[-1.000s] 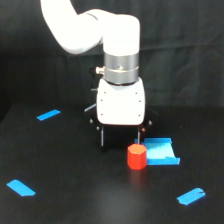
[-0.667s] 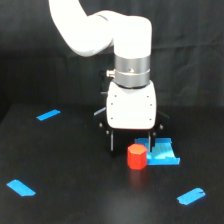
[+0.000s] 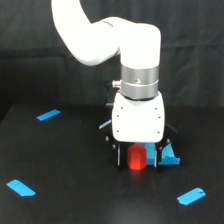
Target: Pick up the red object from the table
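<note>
On the table (image 3: 65,205), gripper (image 3: 136,159) open — fingers straddling the red object (image 3: 136,158), grip unclear.

Arm: white xArm6, bent over from upper left, wrist pointing straight down.
Gripper (image 3: 137,159): low, near the counter (image 3: 75,200).
Jaws: apart, one on each side.

A flat bright-blue sheet (image 3: 169,156) lies toward the exterior view's right, partly hidden; three blue tape strips sit well apart: one (image 3: 48,114) at upper left, one (image 3: 21,187) at lower left, one (image 3: 191,196) at lower right; a black cloth backdrop (image 3: 30,55) hangs behind.
</note>
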